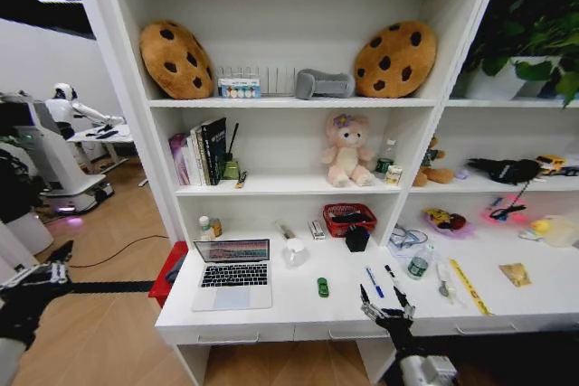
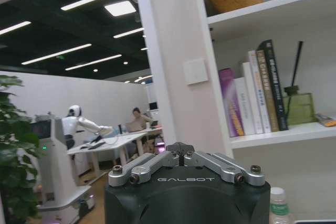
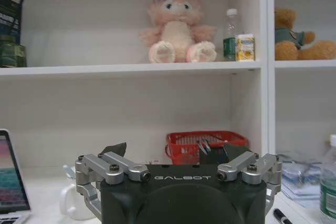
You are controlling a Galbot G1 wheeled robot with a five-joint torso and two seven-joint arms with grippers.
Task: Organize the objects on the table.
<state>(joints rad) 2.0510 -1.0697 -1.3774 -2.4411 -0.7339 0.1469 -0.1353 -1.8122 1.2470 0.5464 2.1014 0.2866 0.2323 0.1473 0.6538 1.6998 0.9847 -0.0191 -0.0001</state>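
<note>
- Your right gripper (image 3: 176,167) sits low in the frame, fingers (image 3: 118,170) spread wide with nothing between them.
- Straight past the gap between the fingers there's a red basket (image 3: 206,147) on the white desk (image 3: 42,188), with some dark stuff poking out of it.
- Off beyond one finger you can catch the edge of the silver laptop (image 3: 9,187), screen lit up, and a white mug (image 3: 72,203) just beside that finger.
- Beyond the other finger there's a black pen (image 3: 282,217) tip and a green-labelled bottle (image 3: 327,187).
- On the shelf above the fingers: a pink plush toy (image 3: 177,27), a small bottle (image 3: 231,36) touching a yellow box (image 3: 245,47), and a brown teddy (image 3: 297,38) in the next bay.
</note>
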